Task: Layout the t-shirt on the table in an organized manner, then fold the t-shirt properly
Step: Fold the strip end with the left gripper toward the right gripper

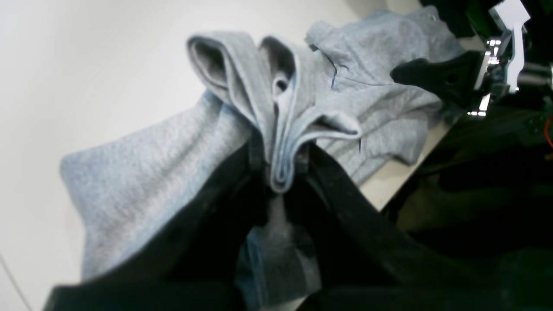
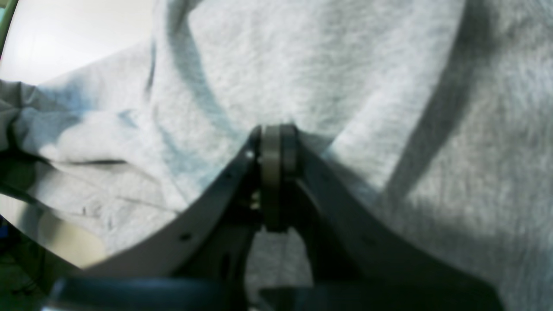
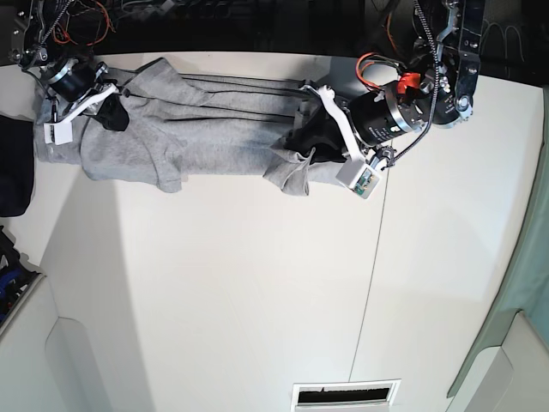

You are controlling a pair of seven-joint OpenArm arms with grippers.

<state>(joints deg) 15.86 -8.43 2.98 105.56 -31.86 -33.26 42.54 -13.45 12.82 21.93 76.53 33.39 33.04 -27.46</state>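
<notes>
Nearby, dark cloth [image 3: 13,176], t-shirt [image 3: 206,129] bunched

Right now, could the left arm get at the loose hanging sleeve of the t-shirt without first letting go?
Probably not. The left gripper is shut on a bunched fold of the t-shirt, so its jaws are occupied. The sleeve hangs just below the left gripper, and the right gripper also pinches the cloth, stretching it between both arms over the table.
</notes>
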